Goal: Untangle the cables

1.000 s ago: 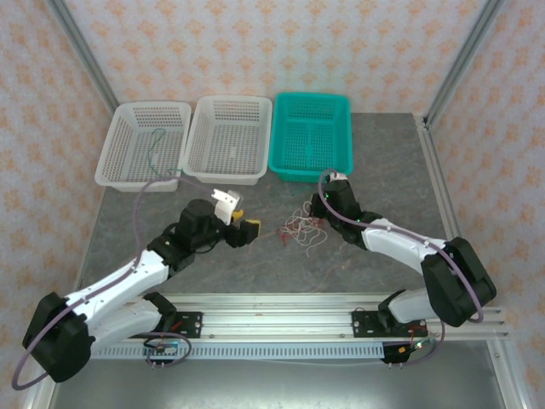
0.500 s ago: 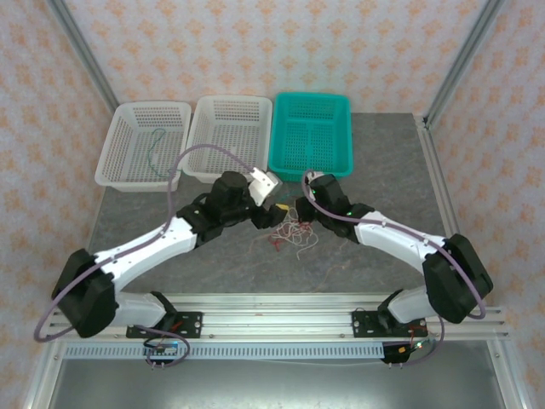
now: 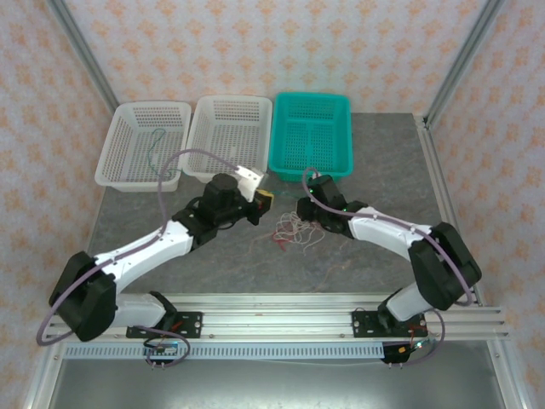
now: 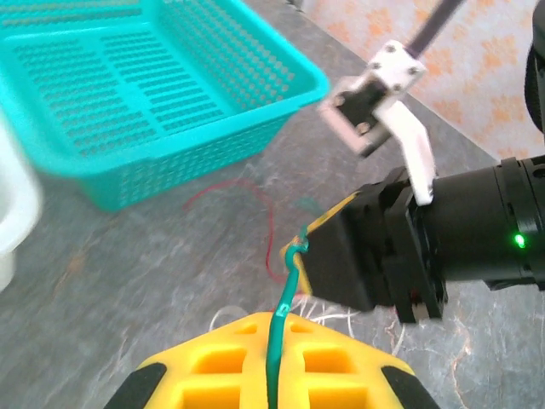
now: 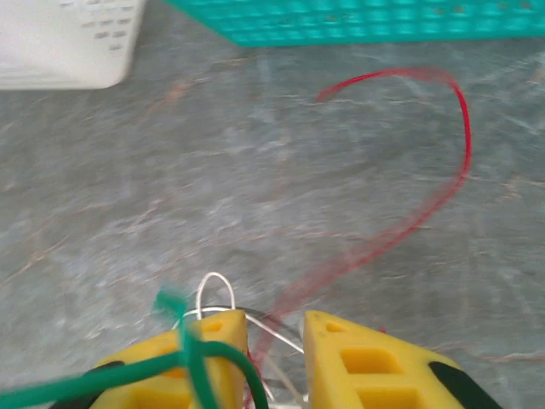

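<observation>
The leftmost white plastic mesh basket (image 3: 115, 152) holds a thin green wire (image 3: 153, 146), the red-and-white wire tangle (image 3: 294, 232) lies on the grey table (image 3: 383, 170) before the teal basket (image 3: 311, 173), the left gripper (image 4: 274, 341) pinching a second green wire (image 4: 287, 294), the right gripper (image 5: 274, 328) slightly parted.

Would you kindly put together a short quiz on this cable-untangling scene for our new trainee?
1. Short answer: in the right wrist view, what colour is the arcing cable that curves over the table toward the teal basket?
2. Multiple choice: in the top view, the tangle of cables lies
A. on the table
B. inside the teal basket
C. hanging off the table's edge
3. True or false: the left gripper is shut on the green cable.

Key: 1 red; 2 A; 3 true.
</observation>
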